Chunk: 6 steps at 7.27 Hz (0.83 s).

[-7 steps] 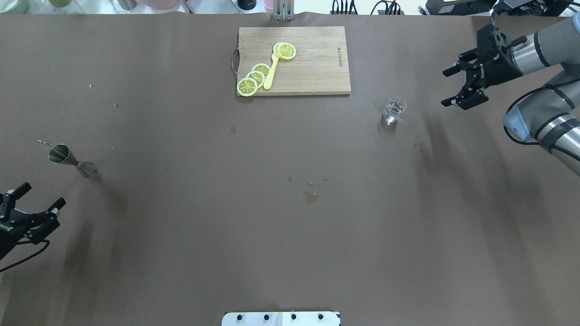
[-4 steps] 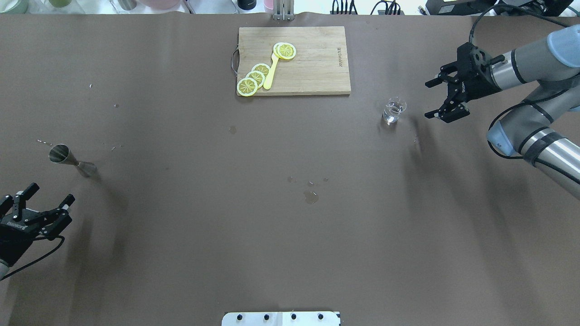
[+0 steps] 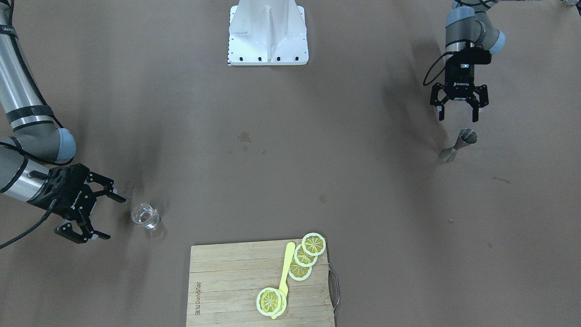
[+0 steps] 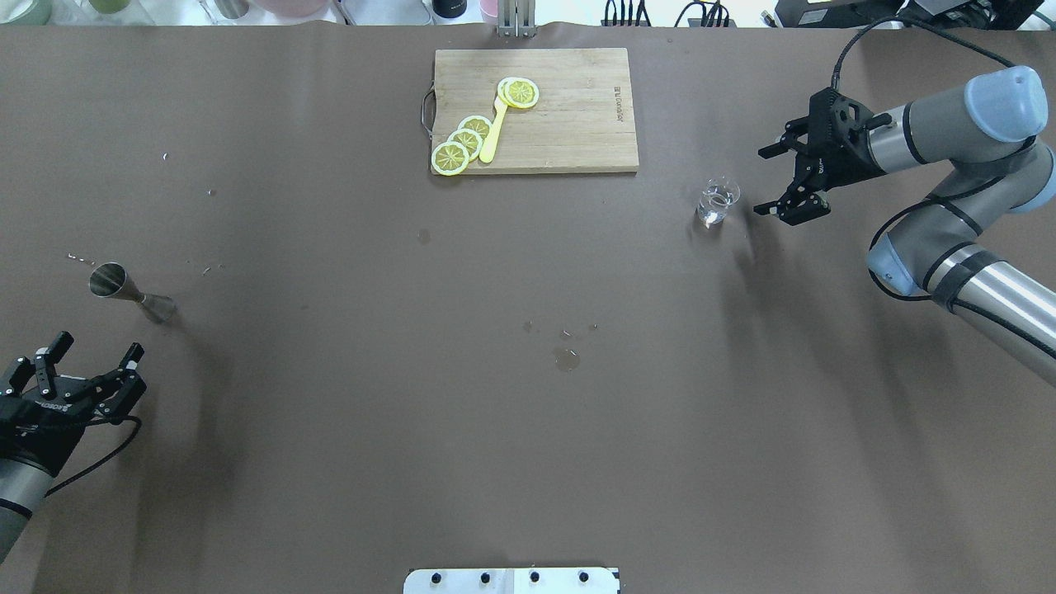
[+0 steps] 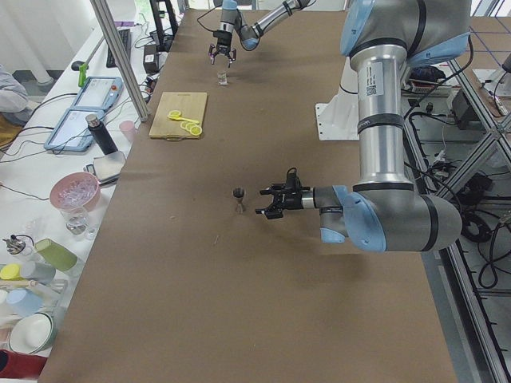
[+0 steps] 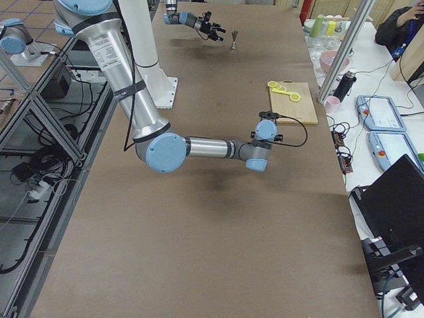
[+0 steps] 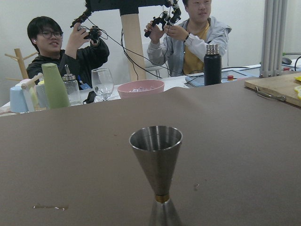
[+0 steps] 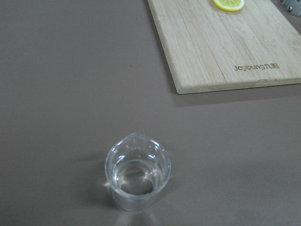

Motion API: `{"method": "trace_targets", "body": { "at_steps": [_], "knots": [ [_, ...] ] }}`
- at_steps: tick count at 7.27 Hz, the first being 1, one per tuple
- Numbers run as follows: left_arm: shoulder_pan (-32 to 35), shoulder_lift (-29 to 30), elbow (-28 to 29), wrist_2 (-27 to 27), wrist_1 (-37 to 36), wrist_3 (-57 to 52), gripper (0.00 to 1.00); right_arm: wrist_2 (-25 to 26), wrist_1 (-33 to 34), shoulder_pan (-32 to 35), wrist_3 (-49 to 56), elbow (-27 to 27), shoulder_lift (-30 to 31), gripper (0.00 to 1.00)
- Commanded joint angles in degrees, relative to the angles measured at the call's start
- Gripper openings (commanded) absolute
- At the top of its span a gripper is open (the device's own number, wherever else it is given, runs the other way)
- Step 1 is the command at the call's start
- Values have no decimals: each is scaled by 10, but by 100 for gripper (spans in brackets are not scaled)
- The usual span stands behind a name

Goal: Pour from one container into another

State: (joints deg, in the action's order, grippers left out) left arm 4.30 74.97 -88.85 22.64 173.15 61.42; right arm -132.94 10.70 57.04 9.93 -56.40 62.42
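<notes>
Right gripper [image 4: 761,182], jaws wide and empty, sits just beside glass cup [image 4: 718,200]; straddle cup squarely, close gently, keep level.

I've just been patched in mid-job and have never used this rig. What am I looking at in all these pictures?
Two robot arms work at a brown table. The overhead picture looks from behind the robot; the front-facing one looks back at it, so sides swap. Two pictures look along the table from its ends, and one camera rides on each wrist. The right gripper is open beside the small clear glass cup, not touching it. The left gripper is open near the grey steel hourglass jigger. A wooden cutting board carries yellow lemon slices. Nothing is held.
</notes>
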Motion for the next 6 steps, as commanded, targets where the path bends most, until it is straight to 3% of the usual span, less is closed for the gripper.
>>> {"method": "trace_targets", "body": {
  "at_steps": [1, 2, 4, 6],
  "knots": [
    [9, 11, -8, -2, -6, 12, 98, 15, -1, -12, -3, 1, -6, 99],
    [13, 22, -8, -2, -27, 50, 97, 15, -1, -16, -5, 1, -6, 99],
    [28, 32, -6, -19, -136, 137, 97, 15, -1, -25, -6, 1, -8, 99],
    [56, 45, -1, -14, -176, 143, 97, 15, -1, -37, -5, 2, -13, 99]
  ]
}}
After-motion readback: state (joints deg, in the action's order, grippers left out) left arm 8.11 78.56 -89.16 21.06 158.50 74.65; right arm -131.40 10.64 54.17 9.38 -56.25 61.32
